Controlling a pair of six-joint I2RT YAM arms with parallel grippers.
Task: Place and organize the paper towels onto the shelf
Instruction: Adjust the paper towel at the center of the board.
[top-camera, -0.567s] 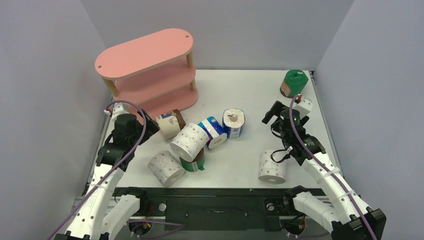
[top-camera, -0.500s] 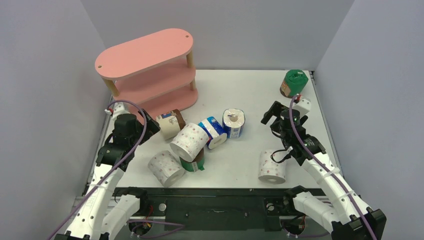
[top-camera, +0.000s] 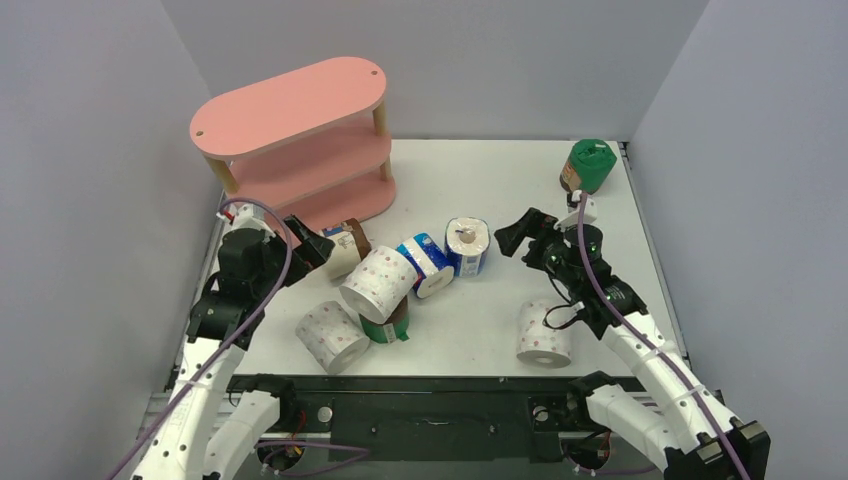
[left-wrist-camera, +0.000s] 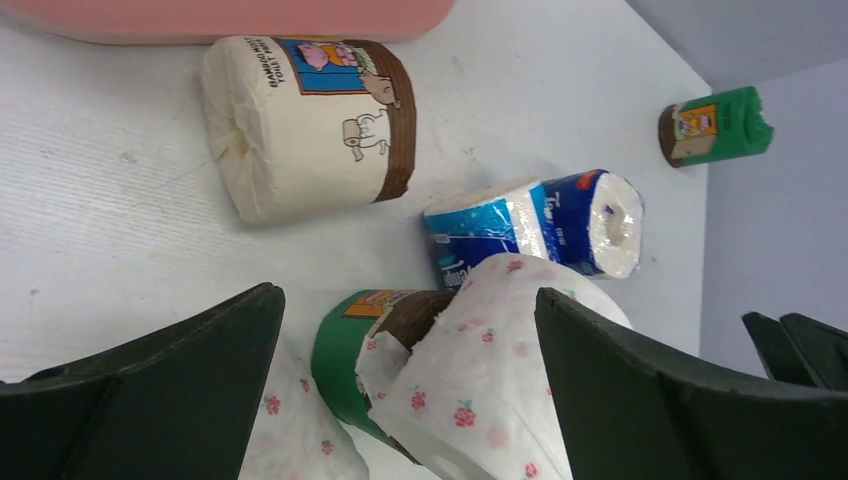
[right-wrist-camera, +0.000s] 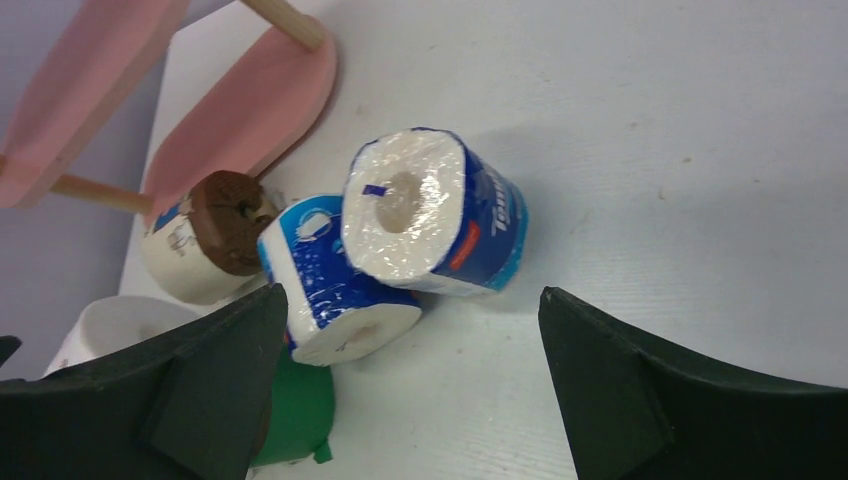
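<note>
Top view: the right gripper (top-camera: 512, 236) has advanced toward the upright blue roll (top-camera: 467, 245), and the left gripper (top-camera: 312, 243) toward the brown-banded roll (top-camera: 342, 250). Eight paper towels (top-camera: 378, 282) lie on the table (top-camera: 480, 170): three pink-dotted, two blue and three green or brown, with the pink three-tier shelf (top-camera: 290, 110) at 11 o'clock. Left wrist view: jaws spread wide, holding nothing; right wrist view: jaws spread wide and empty, the upright blue roll at 12 o'clock.

shelf (left-wrist-camera: 200, 15): cut off at frame top, beyond left hand (left-wrist-camera: 405, 300) | near green roll (left-wrist-camera: 338, 365): partly hidden behind dotted roll (left-wrist-camera: 480, 385), between its fingers (left-wrist-camera: 170, 380)
</note>
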